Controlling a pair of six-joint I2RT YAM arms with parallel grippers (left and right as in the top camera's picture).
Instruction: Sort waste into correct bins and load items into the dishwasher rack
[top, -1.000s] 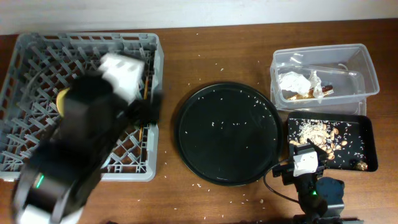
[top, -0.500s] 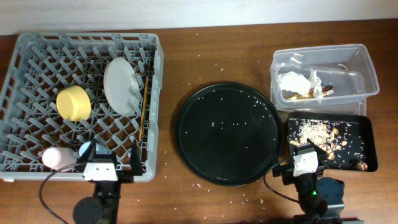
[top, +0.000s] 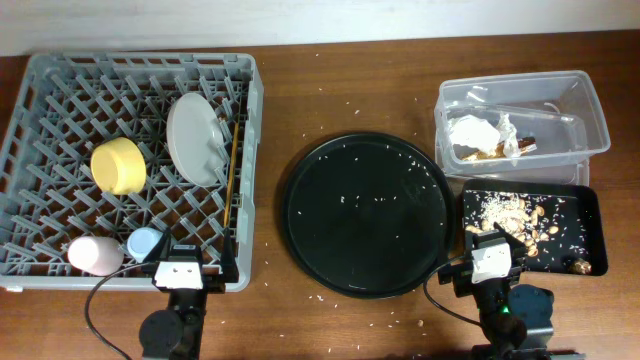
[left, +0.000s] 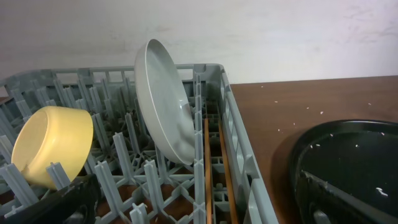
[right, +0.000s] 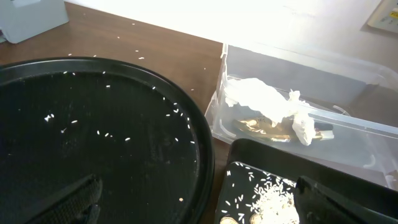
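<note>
The grey dishwasher rack (top: 40, 150) at the left holds the grey-green plate (top: 195, 138) on edge, the yellow bowl (top: 118, 166), the pink cup (top: 95, 255) and the light-blue cup (top: 146, 243). The plate (left: 163, 99) and bowl (left: 50, 146) also show in the left wrist view. The clear tub (top: 590, 110) holds white tissue (top: 470, 130) and the gold-brown wrapper (top: 498, 150); both show in the right wrist view (right: 258, 99). The black tray (top: 592, 215) holds tan food scraps (top: 520, 215). My left gripper (top: 183, 272) is open and empty at the rack's front edge. My right gripper (top: 492, 262) is open and empty at the front.
A large round black tray (top: 365, 213) with scattered white crumbs lies in the middle, also in the right wrist view (right: 93, 137). A thin brown stick (top: 235, 175) lies along the rack's right side. White crumbs dot the wooden table.
My left arm has drawn back from over the rack to the table's front edge, uncovering the plate, bowl and cups. My right arm has not moved.
</note>
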